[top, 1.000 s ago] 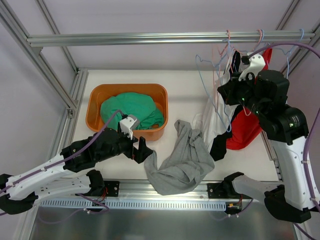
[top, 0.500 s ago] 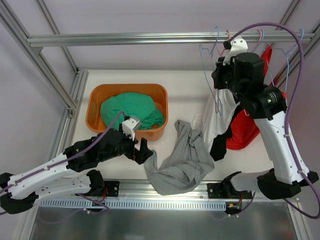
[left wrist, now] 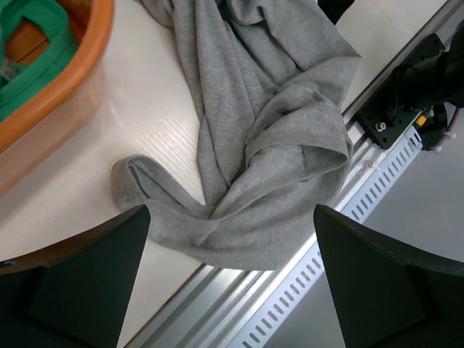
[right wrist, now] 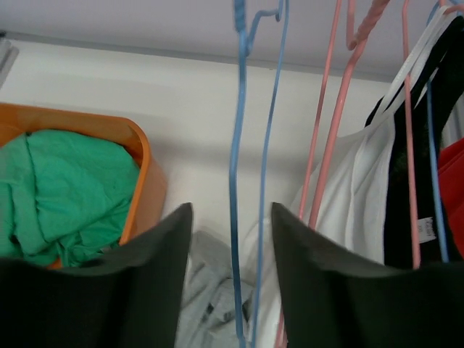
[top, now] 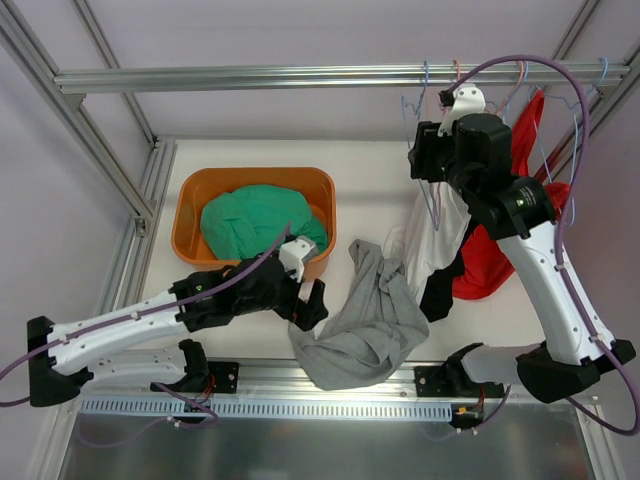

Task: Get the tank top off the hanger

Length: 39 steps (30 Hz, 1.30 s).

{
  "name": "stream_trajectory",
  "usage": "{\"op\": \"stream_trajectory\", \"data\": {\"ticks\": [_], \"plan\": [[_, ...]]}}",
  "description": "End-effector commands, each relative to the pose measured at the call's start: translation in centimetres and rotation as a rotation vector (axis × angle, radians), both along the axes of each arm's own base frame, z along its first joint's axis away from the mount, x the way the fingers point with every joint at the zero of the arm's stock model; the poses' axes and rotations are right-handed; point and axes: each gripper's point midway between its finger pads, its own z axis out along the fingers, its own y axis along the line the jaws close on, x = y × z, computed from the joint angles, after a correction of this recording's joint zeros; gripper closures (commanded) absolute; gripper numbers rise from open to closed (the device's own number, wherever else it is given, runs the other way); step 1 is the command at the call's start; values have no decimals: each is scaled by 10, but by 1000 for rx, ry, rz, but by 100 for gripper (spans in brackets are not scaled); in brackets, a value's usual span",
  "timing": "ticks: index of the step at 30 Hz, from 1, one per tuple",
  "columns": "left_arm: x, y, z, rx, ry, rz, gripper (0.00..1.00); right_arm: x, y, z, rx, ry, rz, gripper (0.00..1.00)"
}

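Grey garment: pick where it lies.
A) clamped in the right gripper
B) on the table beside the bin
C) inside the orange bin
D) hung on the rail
B: the grey garment lies crumpled on the white table, outside the orange bin, with the open left gripper right by it.
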Motion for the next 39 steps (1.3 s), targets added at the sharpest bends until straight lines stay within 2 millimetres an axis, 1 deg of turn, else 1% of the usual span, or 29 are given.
{"op": "stream_trajectory", "data": {"ticks": [1, 2, 3, 4, 5, 6, 7, 8, 10, 11, 13, 14, 15, 16, 19, 20, 21, 23, 25, 26, 27, 29, 30, 32, 33, 34, 37, 38, 39], "plan": [[1, -37, 24, -73, -17, -35, 1, -19, -4, 23, 58, -62, 22, 42], [5, -46, 12, -36, -4, -31, 1, -24, -5, 25, 62, -63, 30, 21], [6, -54, 16, -40, -5, -33, 1, -30, -5, 28, 73, -68, 46, 14], [8, -60, 12, -25, -2, -29, 1, -41, -10, 37, 87, -90, 54, 6], [6, -71, -4, 24, 14, -43, 1, -49, -11, 40, 93, -98, 70, 1], [7, -81, -1, 21, 4, -49, 1, -57, -12, 39, 93, -92, 85, 1], [7, -88, -7, 42, -2, -56, 1, -73, -20, 50, 116, -129, 92, 1], [6, -101, -21, 85, 9, -79, 1, -81, -24, 52, 122, -143, 96, 0], [1, -117, -33, 111, 34, -119, 1, -93, -31, 51, 127, -157, 97, 0], [1, -131, -45, 141, 46, -134, 1, -107, -38, 56, 137, -185, 100, 1], [-5, -147, -57, 171, 55, -165, 1, -118, -45, 54, 132, -192, 103, 1], [-7, -153, -63, 186, 54, -181, 1, -130, -51, 55, 134, -200, 106, 1], [-8, -165, -74, 213, 56, -190, 1, -135, -53, 54, 132, -206, 110, 1], [-7, -169, -81, 233, 53, -190, 1, -139, -55, 52, 134, -206, 114, 1], [-5, -175, -112, 304, 63, -170, 1, -157, -58, 52, 146, -225, 147, 0], [-6, -170, -130, 355, 73, -161, 1, -160, -59, 50, 143, -222, 157, 0], [1, -165, -137, 398, 39, -120, 1, -166, -58, 51, 148, -228, 178, 1], [-4, -155, -161, 489, 34, -115, 2, -170, -56, 49, 147, -226, 199, 1], [-10, -152, -175, 520, 46, -114, 1, -175, -54, 48, 153, -229, 222, 1], [-13, -148, -188, 549, 61, -117, 1, -175, -54, 45, 151, -222, 223, 0], [-16, -147, -193, 561, 64, -121, 4, -175, -53, 44, 152, -223, 227, 1], [-21, -142, -207, 595, 72, -126, 20, -177, -52, 43, 157, -226, 236, 1], [-22, -141, -209, 599, 76, -126, 47, -177, -50, 40, 159, -223, 248, 0], [-24, -137, -213, 608, 85, -115, 79, -179, -48, 41, 169, -238, 259, 1], [-23, -135, -212, 608, 84, -107, 100, -177, -48, 38, 168, -234, 257, 0], [-23, -133, -210, 604, 84, -95, 100, -178, -48, 38, 169, -238, 259, 0], [-20, -124, -187, 567, 60, -66, 100, -176, -47, 35, 166, -238, 259, 1], [-17, -121, -168, 533, 36, -52, 100, -176, -48, 34, 162, -236, 259, 1], [-15, -119, -158, 516, 23, -45, 100, -175, -47, 34, 161, -238, 259, 1]]}}
